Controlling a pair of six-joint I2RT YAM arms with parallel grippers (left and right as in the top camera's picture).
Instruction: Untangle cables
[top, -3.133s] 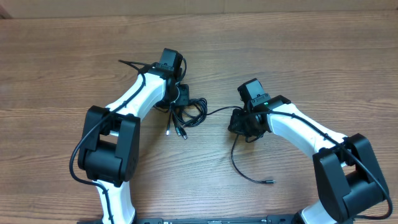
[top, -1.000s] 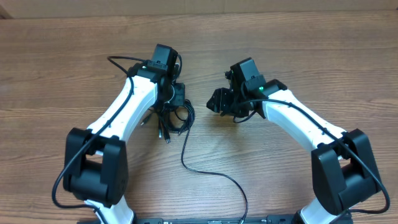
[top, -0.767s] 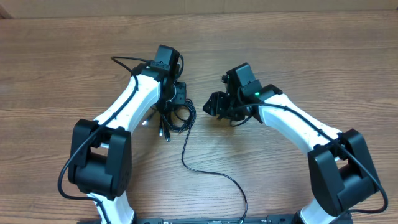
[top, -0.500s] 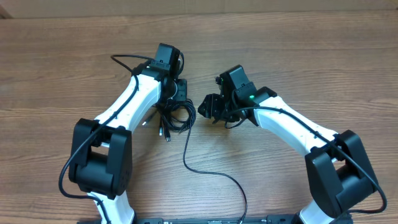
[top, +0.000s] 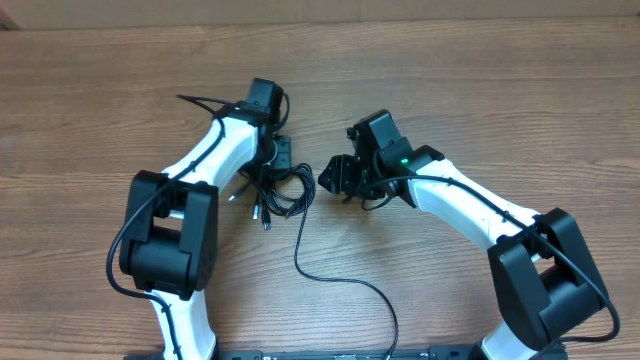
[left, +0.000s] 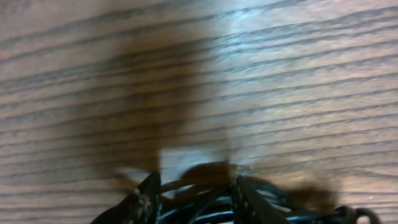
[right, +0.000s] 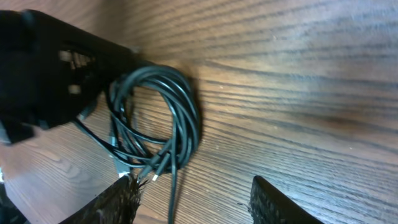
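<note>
Lying coiled, the cables (top: 284, 190) sit between the left gripper's (left: 194, 188) spread fingers; the right gripper (right: 193, 186), jaws apart and empty, hovers just right of them.

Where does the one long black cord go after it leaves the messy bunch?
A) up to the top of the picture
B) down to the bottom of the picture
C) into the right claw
B: seen from overhead, the long cord leaves the tangle and snakes down to the bottom edge of the picture.
</note>
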